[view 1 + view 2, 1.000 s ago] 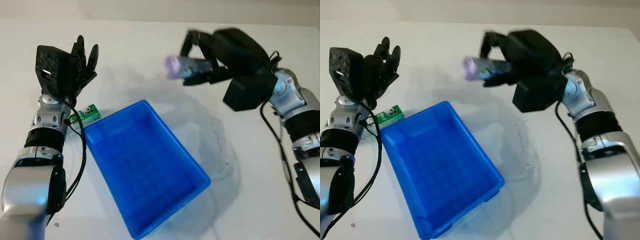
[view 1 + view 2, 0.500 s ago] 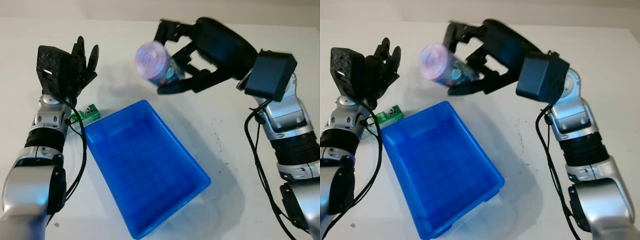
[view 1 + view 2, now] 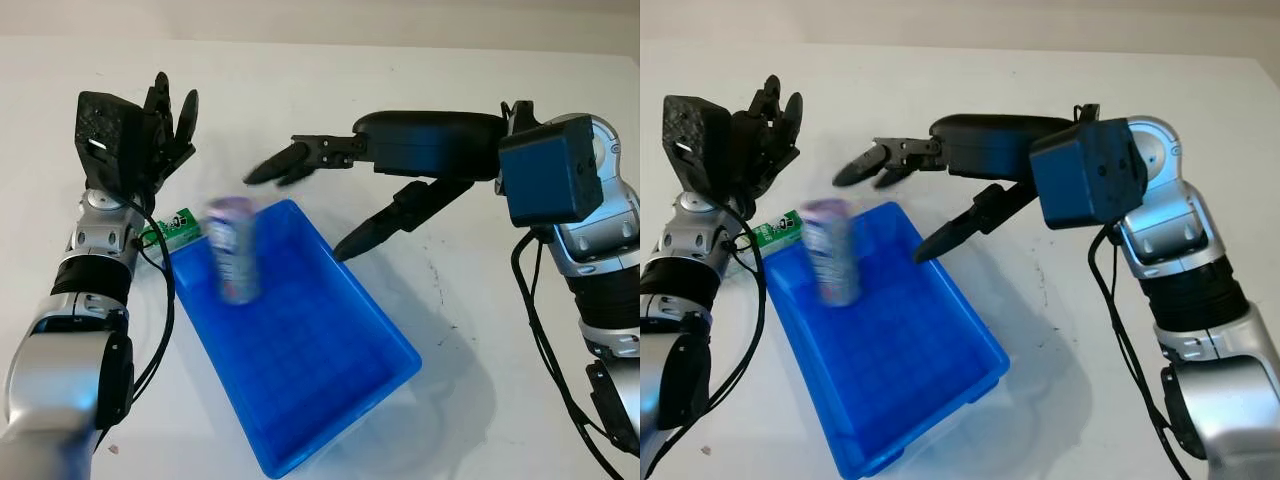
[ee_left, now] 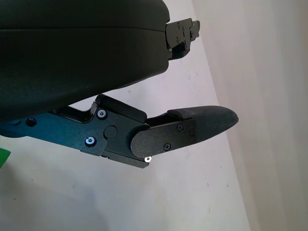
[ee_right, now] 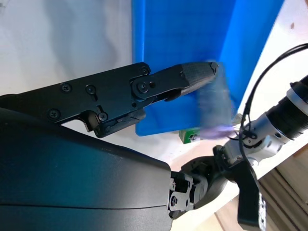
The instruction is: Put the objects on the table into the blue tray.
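Note:
A purple-lidded can [image 3: 232, 250] is in mid-air, upright and blurred, over the far left end of the blue tray [image 3: 310, 360]. My right hand [image 3: 300, 215] hangs open just above the tray's far corner, to the right of the can, and nothing touches its fingers [image 5: 192, 77]. In the right wrist view the can [image 5: 214, 106] is a pale streak past the fingertip. A small green packet [image 3: 178, 225] lies on the table against the tray's far left corner. My left hand [image 3: 160, 120] is open and raised at the far left, above the packet.
The white table [image 3: 480, 330] stretches around the tray. Black cables [image 3: 160, 330] run down my left arm beside the tray's left wall. In the left wrist view one finger [image 4: 192, 125] reaches over bare table.
My right hand carried the can leftward to over the tray, then opened and let go of it. The can has dropped toward the tray's far left end. My left hand has not moved.

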{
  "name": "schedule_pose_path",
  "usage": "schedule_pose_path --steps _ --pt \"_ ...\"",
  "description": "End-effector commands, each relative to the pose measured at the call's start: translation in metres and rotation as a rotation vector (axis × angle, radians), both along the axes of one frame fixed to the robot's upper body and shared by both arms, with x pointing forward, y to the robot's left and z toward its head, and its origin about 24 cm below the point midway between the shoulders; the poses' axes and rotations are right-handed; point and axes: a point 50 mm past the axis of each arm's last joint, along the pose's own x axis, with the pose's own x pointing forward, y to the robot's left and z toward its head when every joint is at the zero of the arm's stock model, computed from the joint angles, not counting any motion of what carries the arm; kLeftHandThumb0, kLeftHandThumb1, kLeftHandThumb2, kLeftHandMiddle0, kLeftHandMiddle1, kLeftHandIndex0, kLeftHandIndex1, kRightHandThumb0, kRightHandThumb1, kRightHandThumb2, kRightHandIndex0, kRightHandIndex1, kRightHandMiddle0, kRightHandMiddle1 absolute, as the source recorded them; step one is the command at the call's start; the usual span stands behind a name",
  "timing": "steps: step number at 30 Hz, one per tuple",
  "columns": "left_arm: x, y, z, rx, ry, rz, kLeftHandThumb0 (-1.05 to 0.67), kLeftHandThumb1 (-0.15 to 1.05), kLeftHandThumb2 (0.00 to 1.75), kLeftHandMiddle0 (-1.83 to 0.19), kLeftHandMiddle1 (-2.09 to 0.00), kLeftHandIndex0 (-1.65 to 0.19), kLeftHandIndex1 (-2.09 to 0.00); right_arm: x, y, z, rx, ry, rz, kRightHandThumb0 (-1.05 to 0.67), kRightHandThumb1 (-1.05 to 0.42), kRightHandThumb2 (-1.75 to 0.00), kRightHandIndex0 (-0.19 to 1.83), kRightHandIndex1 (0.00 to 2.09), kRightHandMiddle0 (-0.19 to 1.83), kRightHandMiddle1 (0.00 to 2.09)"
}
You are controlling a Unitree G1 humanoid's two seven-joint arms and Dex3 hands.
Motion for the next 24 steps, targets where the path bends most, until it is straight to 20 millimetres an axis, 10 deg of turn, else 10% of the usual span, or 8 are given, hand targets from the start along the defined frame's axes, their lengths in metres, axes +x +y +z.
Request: schedule_pose_path --steps 1,10,24 --pt "0.002 -0.001 0.005 -0.002 -0.018 -0.007 -0.70 1.05 0.62 0.19 0.00 0.19 0.00 0.000 0.000 0.008 0.009 -0.046 0.000 -0.66 -0.98 -0.04 -0.19 0.00 -0.19 0.02" --pt "0.002 -0.001 0.005 0.011 -0.018 -0.002 -0.70 1.05 0.62 0.19 0.00 0.19 0.00 0.017 -0.015 0.007 0.334 -0.054 -0.203 -0.69 -1.03 -0.17 -0.19 0.00 -0.19 0.00" --pt "0.002 0.002 0.006 0.004 -0.013 0.008 -0.70 1.05 0.62 0.19 0.00 0.19 0.00 0.072 -0.074 -0.052 0.805 0.215 -0.797 -0.70 -1.05 -0.67 -0.19 0.00 -0.19 0.00"
